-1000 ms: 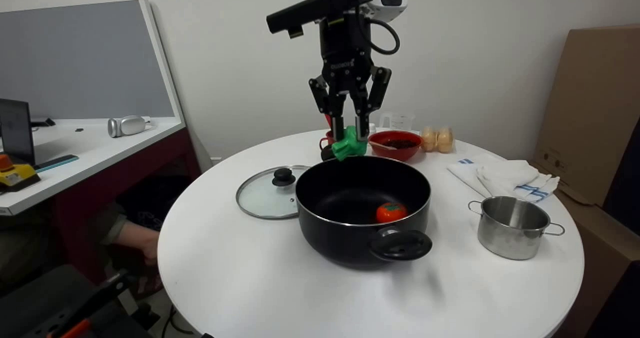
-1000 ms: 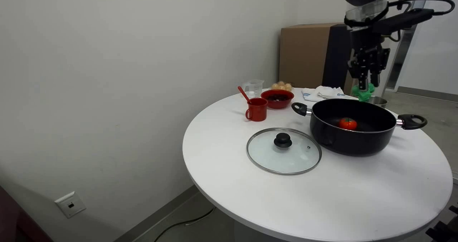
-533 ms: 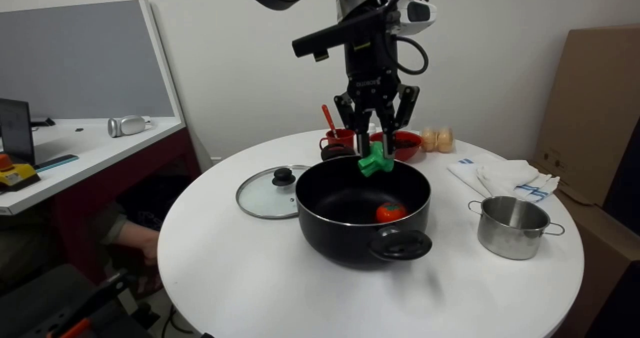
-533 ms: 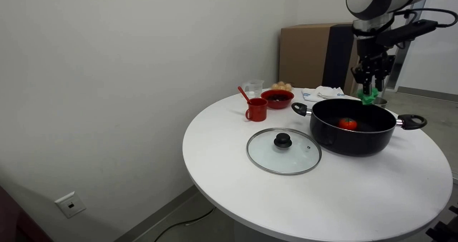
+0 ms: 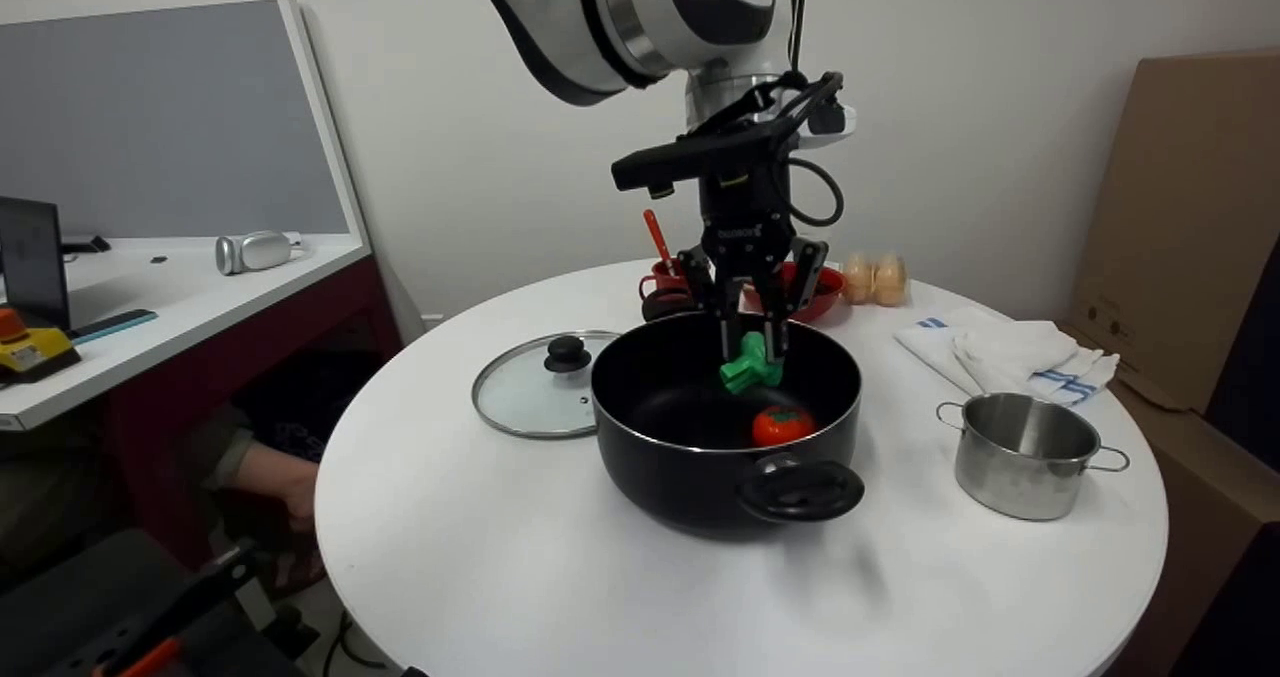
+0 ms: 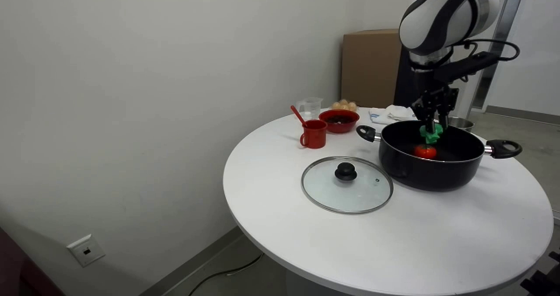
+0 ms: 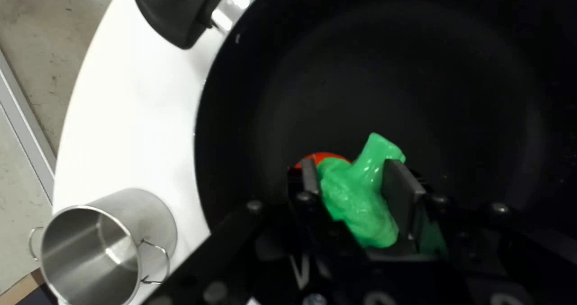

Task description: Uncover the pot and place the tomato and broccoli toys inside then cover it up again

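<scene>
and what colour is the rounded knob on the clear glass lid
Black: the rounded knob shows best in an exterior view.

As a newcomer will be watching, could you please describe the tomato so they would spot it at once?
On the round white table stands a wide black pot with two side handles. The tomato sits inside it. It is round and red-orange with a green top, unlike the all-green broccoli held above by the gripper.

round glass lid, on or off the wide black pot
Off: both exterior views show the lid on the round white table, beside the pot.
</scene>
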Motion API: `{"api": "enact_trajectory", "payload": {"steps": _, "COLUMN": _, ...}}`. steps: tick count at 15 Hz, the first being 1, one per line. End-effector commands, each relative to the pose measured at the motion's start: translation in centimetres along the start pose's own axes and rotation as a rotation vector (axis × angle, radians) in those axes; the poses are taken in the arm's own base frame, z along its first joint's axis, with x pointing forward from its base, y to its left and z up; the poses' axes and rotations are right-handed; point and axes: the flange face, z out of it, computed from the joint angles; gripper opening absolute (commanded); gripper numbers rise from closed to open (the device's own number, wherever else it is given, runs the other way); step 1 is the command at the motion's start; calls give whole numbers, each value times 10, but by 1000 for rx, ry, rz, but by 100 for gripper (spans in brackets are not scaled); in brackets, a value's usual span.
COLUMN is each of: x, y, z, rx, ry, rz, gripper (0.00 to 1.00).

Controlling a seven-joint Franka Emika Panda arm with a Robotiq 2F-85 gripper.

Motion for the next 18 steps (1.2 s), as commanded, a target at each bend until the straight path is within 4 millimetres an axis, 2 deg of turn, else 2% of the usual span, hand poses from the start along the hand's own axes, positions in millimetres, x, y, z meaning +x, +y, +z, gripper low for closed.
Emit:
{"api": "enact_trajectory", "payload": {"steps": 1, "x": 23, "y": -18, "z": 15, "rx": 0, "ry": -5, "rz": -16, "gripper": 15}}
{"api": "enact_trajectory", "payload": {"steps": 4, "x": 33, "y": -26, "z": 27, "rx": -8, "ry": -16, "rz": -35, "gripper": 15}}
{"api": "enact_trajectory", "payload": {"steps": 9, "x": 45, "y": -28, "z": 49, "rx": -40, "ry": -26, "rz": -48, "gripper": 15}}
{"api": "enact_trajectory", "payload": {"steps": 10, "x": 46, "y": -29, "z": 51, "rx": -47, "ry": -25, "rz": -51, "gripper": 31}}
{"api": "enact_trajectory", "payload": {"steps": 11, "x": 47, "y": -30, "z": 53, "rx": -49, "ry": -26, "rz": -55, "gripper": 64}}
{"api": "enact_trajectory", "payload": {"steps": 13, "x": 49, "y": -31, "z": 52, "rx": -48, "ry": -21, "rz": -56, "gripper": 62}}
{"api": "enact_trajectory", "payload": {"steps": 18, "x": 49, "y": -35, "z": 33, "rx": -25, "ry": 4, "rz": -62, "gripper": 95}}
